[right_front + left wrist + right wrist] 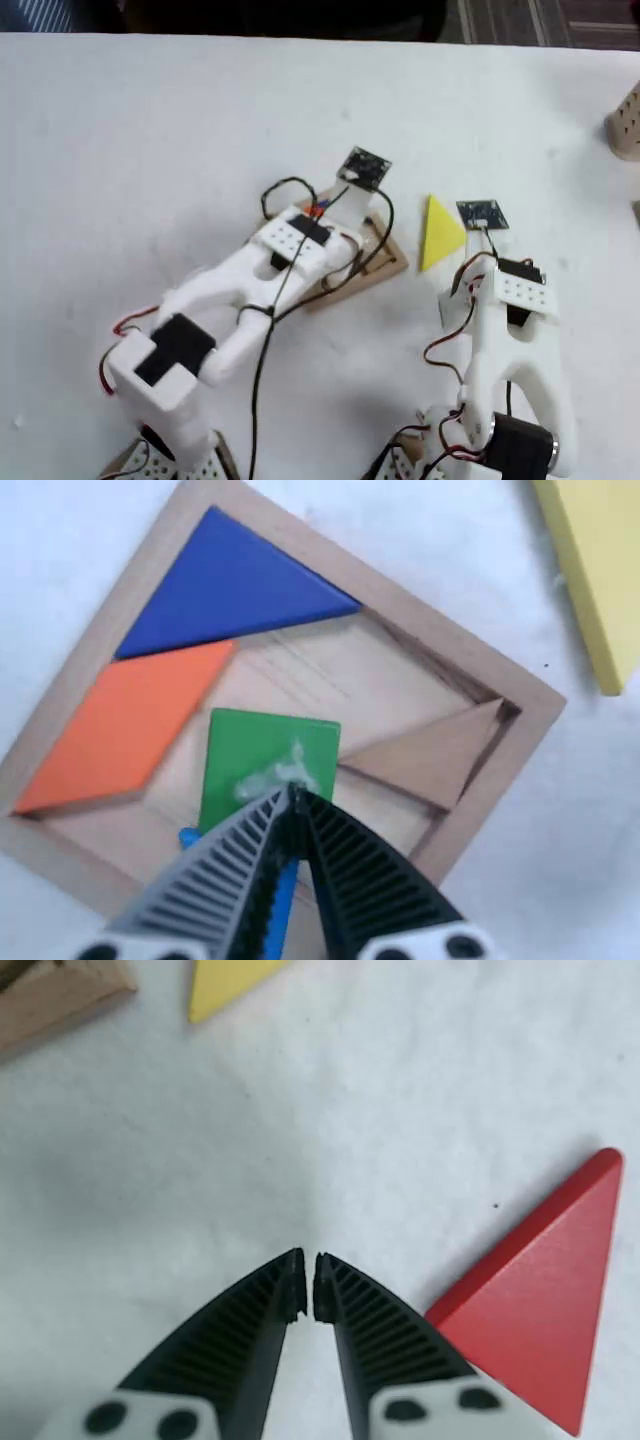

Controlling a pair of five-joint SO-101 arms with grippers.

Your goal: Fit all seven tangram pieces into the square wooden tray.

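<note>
The white bench (150, 120) carries the left arm (250, 290) over the square wooden tray (470, 670) and the right arm (510, 330) beside the tray. The yellow triangle (440, 235) lies just outside the tray and the red triangle (545, 1280) farther from it, while inside the tray the blue triangle (230, 580) and orange parallelogram (120, 720) touch, with the green square (270, 755) near its middle. The left jaws are closed tip to tip over the green square, gripping nothing visible, and the right jaws are all but closed on nothing, off the tray beside the red triangle
</note>
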